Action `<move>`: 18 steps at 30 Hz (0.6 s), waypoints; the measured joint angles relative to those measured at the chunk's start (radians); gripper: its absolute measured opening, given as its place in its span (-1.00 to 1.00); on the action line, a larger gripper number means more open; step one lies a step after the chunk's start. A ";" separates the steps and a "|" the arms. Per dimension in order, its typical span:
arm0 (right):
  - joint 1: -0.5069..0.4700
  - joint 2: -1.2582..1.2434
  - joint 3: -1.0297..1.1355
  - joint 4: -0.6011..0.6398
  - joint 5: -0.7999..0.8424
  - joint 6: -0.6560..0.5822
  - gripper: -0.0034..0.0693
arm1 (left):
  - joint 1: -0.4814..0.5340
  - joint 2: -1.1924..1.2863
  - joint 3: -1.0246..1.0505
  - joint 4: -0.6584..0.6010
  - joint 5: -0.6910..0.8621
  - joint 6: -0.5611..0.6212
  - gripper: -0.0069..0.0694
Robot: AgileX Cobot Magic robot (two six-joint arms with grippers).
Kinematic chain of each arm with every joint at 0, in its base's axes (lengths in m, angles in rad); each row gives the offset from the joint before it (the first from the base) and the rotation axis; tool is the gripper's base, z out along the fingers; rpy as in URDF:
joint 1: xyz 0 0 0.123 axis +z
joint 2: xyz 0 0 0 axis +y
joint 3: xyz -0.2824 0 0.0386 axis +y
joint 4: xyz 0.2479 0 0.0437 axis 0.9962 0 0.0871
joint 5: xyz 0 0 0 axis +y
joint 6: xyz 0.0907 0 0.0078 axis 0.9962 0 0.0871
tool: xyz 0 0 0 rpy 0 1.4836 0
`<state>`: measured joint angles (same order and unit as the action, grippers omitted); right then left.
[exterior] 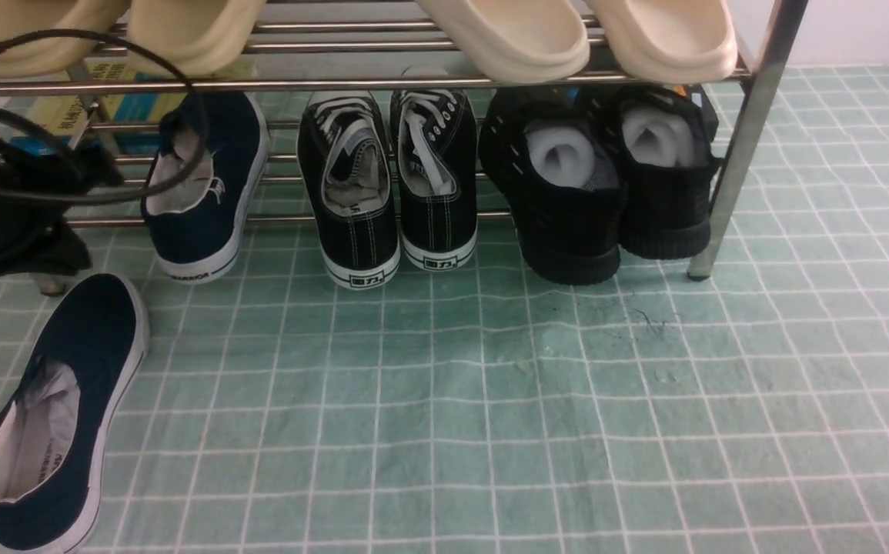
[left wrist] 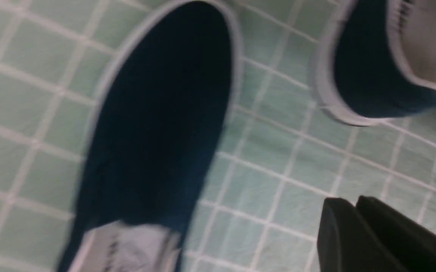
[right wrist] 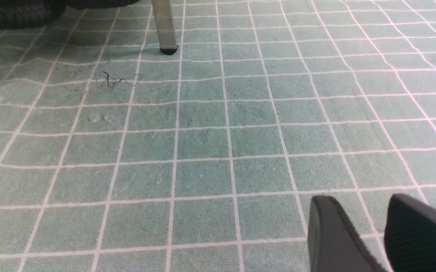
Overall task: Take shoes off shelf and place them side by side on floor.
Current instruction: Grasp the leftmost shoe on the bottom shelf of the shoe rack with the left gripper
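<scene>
One navy shoe [exterior: 59, 415] lies on the green gridded floor [exterior: 490, 400] at the front left, toe toward the shelf [exterior: 413, 81]. The other navy shoe [exterior: 205, 185] rests on the shelf's lower tubes at the left, heel toward me and hanging over the floor. My left arm [exterior: 13, 192] hovers left of that shoe, above the floor shoe's toe. The left wrist view, blurred, shows the floor shoe [left wrist: 157, 124] below and the shelf shoe's heel [left wrist: 372, 75] beyond. My left gripper [left wrist: 355, 202] is shut and empty. My right gripper [right wrist: 357, 211] is open over bare floor.
Black lace-up sneakers [exterior: 386, 185] and black knit shoes [exterior: 606, 177] sit on the lower tier to the right. Cream slippers [exterior: 506, 35] fill the top tier. The shelf's right leg [exterior: 736, 154] stands on the floor, also seen as a leg [right wrist: 165, 26] in the right wrist view.
</scene>
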<state>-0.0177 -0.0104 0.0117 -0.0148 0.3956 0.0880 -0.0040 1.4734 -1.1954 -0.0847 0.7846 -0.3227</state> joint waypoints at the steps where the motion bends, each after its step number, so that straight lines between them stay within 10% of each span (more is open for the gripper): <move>1: 0.000 0.000 0.000 0.000 0.000 0.000 -0.25 | -0.013 0.009 0.000 0.006 -0.014 -0.010 -0.52; 10: 0.000 0.000 0.000 0.000 0.000 0.000 -0.25 | -0.048 0.101 0.000 0.116 -0.314 -0.291 0.14; 18: 0.000 0.000 0.000 0.000 0.000 0.000 -0.25 | -0.048 0.198 0.000 0.153 -0.479 -0.321 0.20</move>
<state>-0.0177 -0.0104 0.0117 -0.0148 0.3956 0.0880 -0.0516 1.6717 -1.1954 0.0679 0.3051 -0.6435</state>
